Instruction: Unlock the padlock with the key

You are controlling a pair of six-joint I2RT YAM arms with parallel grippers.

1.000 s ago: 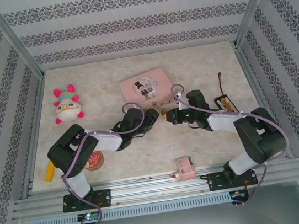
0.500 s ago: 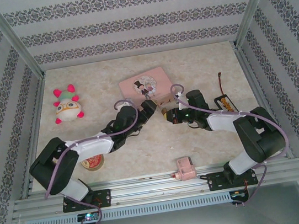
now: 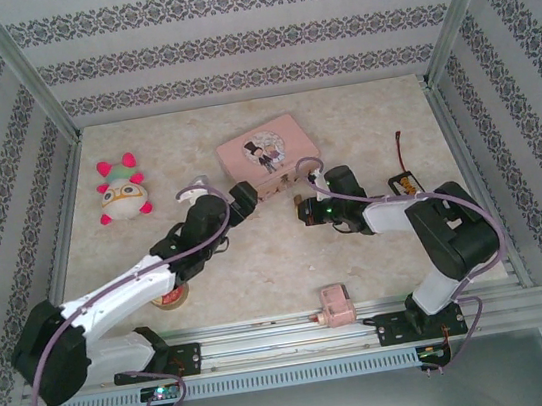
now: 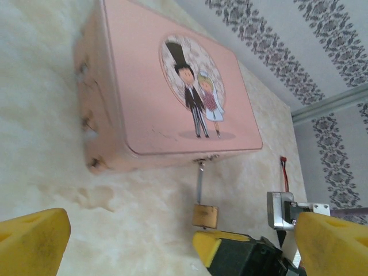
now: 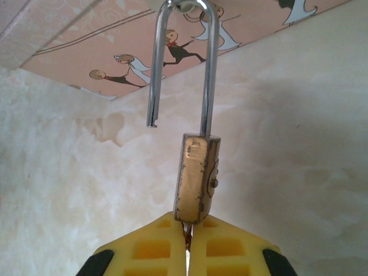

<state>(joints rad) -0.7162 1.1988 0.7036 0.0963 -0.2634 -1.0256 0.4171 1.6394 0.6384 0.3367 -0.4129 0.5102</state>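
Note:
The tiny brass padlock [image 5: 196, 178] hangs from the front latch of the pink tin box [image 4: 178, 98]. Its silver shackle [image 5: 209, 69] stands sprung open, with one leg's end free of the body. My right gripper [image 5: 187, 229] is shut on the key [image 5: 186, 237], whose blade sits in the bottom of the lock. From above, the padlock [image 3: 296, 200] lies just ahead of the right gripper [image 3: 305, 209]. My left gripper [image 3: 243, 195] is open near the box's front left corner. Its yellow fingers [image 4: 31, 241] stand wide apart, short of the padlock [image 4: 205, 216].
A plush toy [image 3: 120, 192] lies at the far left. A tape roll [image 3: 172, 296] sits under the left arm. A small pink block [image 3: 334, 305] rests by the near rail. A battery pack [image 3: 407, 185] with a red wire [image 3: 401, 140] lies behind the right forearm.
The left arm has pulled back and its gripper has drawn back left from the padlock. The tin box, tipped half a second ago, sits flat again. The right gripper has barely moved.

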